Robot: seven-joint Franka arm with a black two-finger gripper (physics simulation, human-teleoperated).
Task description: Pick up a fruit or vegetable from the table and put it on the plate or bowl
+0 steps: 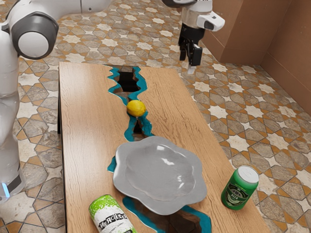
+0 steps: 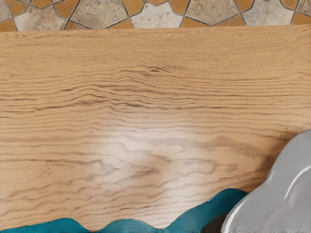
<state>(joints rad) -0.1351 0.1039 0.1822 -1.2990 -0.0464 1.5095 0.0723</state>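
Table (image 1: 87,126): wooden top with a teal resin seam (image 2: 204,213) running along its length; the arm entered from the exterior view's left.
White and green can (image 1: 112,216): lay on its side at the near edge, just beside the plate's rim and clear of the task.
Lemon (image 1: 136,108): the only fruit on the table. It rested on the seam, between two dark openings in the top, a short way beyond the plate's far rim and not touching it.
Lemon axis: the body was almost round. It looked slightly wider across the exterior view than deep, but the difference was too small to settle a long axis.
Plate (image 1: 158,174): grey, scalloped and empty. It sat across the seam, between the lemon and the two cans.
Gripper (image 1: 191,62): hung well above the table's far end, pointing down. The fingers stood a little apart with nothing held between them.
Key relation: the lemon lay below the gripper and toward the exterior view's left, well apart from it. The plate lay nearer the viewer than the lemon.
Judged next move: travel toward the lemon, then descend.
Green can (image 1: 239,187): stood upright near the table's edge at the exterior view's right, near the plate but apart from it.
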